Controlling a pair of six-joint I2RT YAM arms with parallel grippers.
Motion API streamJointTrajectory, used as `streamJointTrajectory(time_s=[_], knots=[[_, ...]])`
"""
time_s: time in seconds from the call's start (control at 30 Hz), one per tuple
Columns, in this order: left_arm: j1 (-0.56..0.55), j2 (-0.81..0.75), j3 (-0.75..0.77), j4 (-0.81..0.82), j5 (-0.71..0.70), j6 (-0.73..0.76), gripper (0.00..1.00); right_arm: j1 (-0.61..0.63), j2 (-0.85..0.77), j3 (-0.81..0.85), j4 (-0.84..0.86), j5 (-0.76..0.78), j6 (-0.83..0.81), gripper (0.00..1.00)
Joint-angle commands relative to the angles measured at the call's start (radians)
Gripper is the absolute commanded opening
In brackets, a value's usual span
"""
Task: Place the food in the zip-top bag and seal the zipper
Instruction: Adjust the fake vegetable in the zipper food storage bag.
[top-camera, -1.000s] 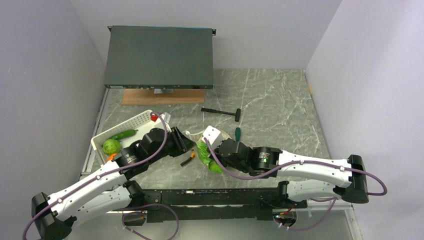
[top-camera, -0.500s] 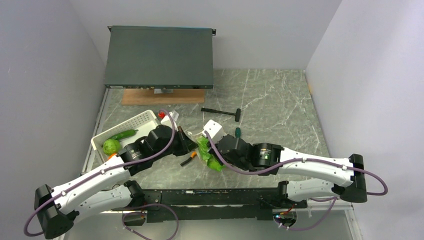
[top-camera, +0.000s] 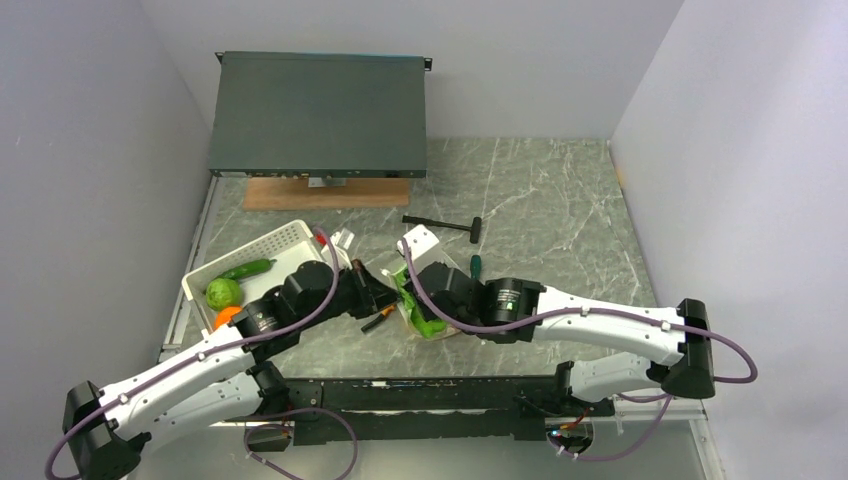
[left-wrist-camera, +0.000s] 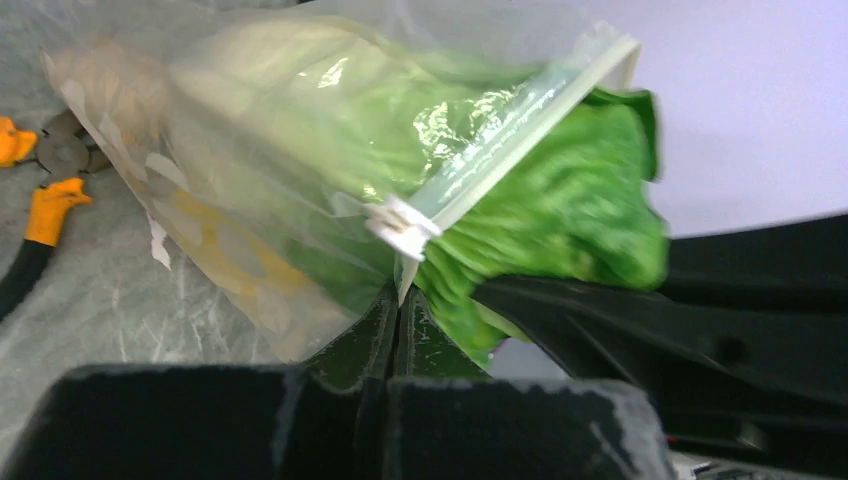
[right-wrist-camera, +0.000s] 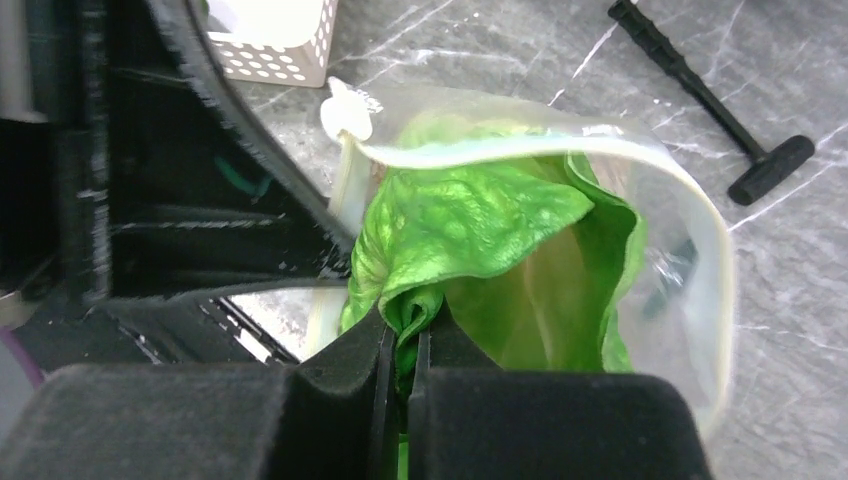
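**Top external:** On the marbled green surface (top-camera: 560, 220), the left arm (top-camera: 200, 360) and right arm (top-camera: 600, 325) meet at the zip-top bag (top-camera: 407, 315). The bag lies near the middle, just right of the white slotted basket (top-camera: 265, 250), with a green leafy piece (top-camera: 430, 325) showing in it. From this height it cannot be told how either arm's jaws stand. A round green piece (top-camera: 223, 292) and a long green piece (top-camera: 247, 268) lie in the basket, and an orange piece (top-camera: 228, 316) sits at its near corner. Orange-handled pliers (top-camera: 377, 320) lie just left of the bag. A black hammer (top-camera: 445, 224) and a green-handled screwdriver (top-camera: 475, 267) lie farther back.

**Left wrist:** The left jaws are pressed together on the bag's edge, just under the white slider (left-wrist-camera: 403, 222). The zipper (left-wrist-camera: 510, 120) runs up to the right, and the leafy piece bulges past it. Something yellow (left-wrist-camera: 220, 240) shows through the plastic.

**Right wrist:** The right jaws are pinched on the leafy piece, which sits in the bag's gaping mouth. The zipper strip curves over it, unsealed.
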Motion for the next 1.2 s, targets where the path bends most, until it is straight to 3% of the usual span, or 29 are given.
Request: streamJointTrajectory(time_s=[0.0, 0.13, 0.33, 0.37, 0.5, 0.57, 0.7, 0.87, 1.0, 1.17], knots=[[-0.011, -0.044, -0.029, 0.177, 0.081, -0.067, 0.0, -0.015, -0.001, -0.127, 0.269, -0.011, 0.045, 0.0], [-0.011, -0.08, -0.05, 0.18, 0.077, -0.088, 0.0, -0.037, 0.002, -0.249, 0.417, 0.067, 0.014, 0.0], [-0.011, -0.139, -0.065, 0.139, 0.036, -0.098, 0.0, -0.085, 0.012, -0.275, 0.452, 0.08, -0.058, 0.0], [-0.011, -0.147, -0.067, 0.129, 0.028, -0.099, 0.0, -0.091, 0.014, -0.258, 0.419, 0.063, -0.062, 0.04], [-0.011, -0.175, -0.081, 0.111, -0.001, -0.111, 0.0, -0.091, -0.03, -0.168, 0.254, -0.058, -0.058, 0.43], [-0.011, -0.18, -0.085, 0.105, -0.019, -0.114, 0.0, -0.089, -0.071, -0.126, 0.175, -0.132, -0.048, 0.57], [-0.011, -0.169, -0.07, 0.088, -0.033, -0.099, 0.0, -0.09, -0.16, -0.063, 0.064, -0.259, -0.054, 0.73], [-0.011, -0.138, -0.019, 0.035, -0.034, -0.066, 0.0, -0.088, -0.269, -0.004, -0.038, -0.249, -0.059, 0.78], [-0.012, -0.118, 0.001, 0.028, -0.066, -0.052, 0.0, -0.113, -0.328, -0.057, -0.085, -0.08, -0.034, 0.78], [-0.011, -0.1, 0.016, 0.022, -0.064, -0.049, 0.0, -0.261, -0.351, -0.167, -0.065, -0.159, 0.0, 0.67]])
